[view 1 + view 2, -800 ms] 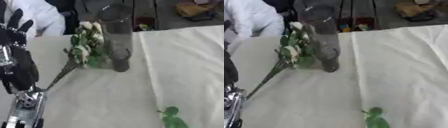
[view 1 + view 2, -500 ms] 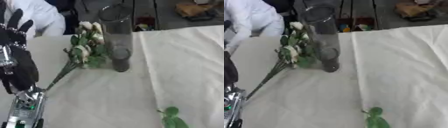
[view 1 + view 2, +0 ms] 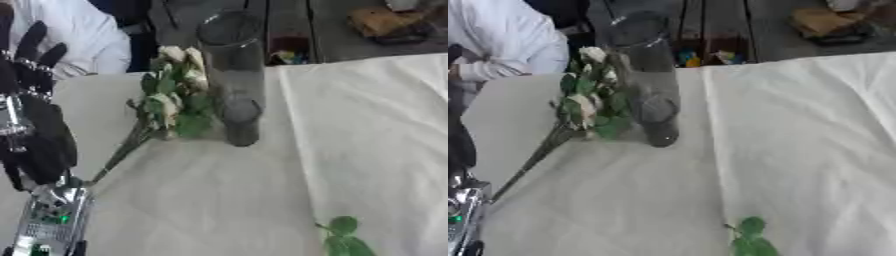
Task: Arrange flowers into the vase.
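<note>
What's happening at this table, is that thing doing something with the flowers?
A humanoid robot is meant to put flowers into the tall clear vase, but none are in yet. The white flowers lie on the cloth-covered table just left of the vase, stems trailing toward the robot. Its left hand is raised open nearby, holding nothing. A loose green sprig lies nearer the front.

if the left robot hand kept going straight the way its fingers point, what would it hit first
The left robot hand points up-view toward the table's far edge; it would probably meet the person's white sleeve first, though depth is unclear.
</note>
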Available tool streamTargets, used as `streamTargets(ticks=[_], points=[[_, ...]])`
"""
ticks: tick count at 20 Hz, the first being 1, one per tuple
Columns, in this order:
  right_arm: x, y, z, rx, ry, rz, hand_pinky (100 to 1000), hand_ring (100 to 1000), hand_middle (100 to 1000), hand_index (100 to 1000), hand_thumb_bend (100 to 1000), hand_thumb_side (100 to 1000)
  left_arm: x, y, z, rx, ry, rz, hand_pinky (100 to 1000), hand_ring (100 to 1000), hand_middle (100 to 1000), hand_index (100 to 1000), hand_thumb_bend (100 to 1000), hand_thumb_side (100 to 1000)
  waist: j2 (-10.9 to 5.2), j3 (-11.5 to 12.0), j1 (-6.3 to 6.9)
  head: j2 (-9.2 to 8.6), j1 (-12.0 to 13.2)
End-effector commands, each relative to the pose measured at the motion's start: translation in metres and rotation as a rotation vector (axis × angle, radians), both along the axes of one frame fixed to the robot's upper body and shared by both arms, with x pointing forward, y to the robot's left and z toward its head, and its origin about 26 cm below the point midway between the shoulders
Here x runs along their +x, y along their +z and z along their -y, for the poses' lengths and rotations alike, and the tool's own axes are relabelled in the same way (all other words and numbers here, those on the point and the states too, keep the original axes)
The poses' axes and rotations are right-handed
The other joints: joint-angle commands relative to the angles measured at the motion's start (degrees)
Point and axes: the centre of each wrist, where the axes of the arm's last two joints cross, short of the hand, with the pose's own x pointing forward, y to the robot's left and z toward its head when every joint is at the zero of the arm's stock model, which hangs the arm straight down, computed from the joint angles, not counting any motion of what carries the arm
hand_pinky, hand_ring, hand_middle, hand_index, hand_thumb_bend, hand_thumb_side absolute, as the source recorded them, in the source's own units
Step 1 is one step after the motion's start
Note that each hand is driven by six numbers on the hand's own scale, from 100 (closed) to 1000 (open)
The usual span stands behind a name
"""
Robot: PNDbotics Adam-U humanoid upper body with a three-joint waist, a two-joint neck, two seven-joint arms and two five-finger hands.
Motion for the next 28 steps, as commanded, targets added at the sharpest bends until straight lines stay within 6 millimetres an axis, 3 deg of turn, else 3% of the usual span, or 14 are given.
streamTargets(ticks=[1, 11, 20, 28], points=[[-0.004, 0.006, 0.000, -0.014, 0.009, 0.028, 609, 671, 593, 745, 100, 930, -0.003, 0.013, -0.014, 0.079, 0.063, 0.012, 825, 893, 946, 981, 115, 1000, -1.27, 0.11, -0.03, -0.82, 0.00], [-0.004, 0.004, 0.001, -0.022, 0.006, 0.016, 610, 671, 593, 745, 100, 929, -0.007, 0.033, -0.064, 0.374, 0.363, -0.117, 826, 895, 931, 986, 100, 1000, -2.03, -0.01, 0.43, -0.58, 0.33], [-0.004, 0.002, 0.000, -0.025, 0.015, 0.004, 611, 670, 591, 745, 100, 929, 0.006, 0.047, -0.103, 0.627, 0.553, -0.353, 904, 966, 990, 1000, 100, 1000, -2.44, -0.75, 0.70, -0.36, 0.97], [-0.004, 0.001, 0.000, -0.028, 0.021, -0.005, 612, 671, 590, 746, 100, 931, 0.008, 0.052, -0.118, 0.773, 0.630, -0.564, 935, 989, 1000, 1000, 100, 1000, -2.59, -1.11, 0.86, -0.34, 1.09]])
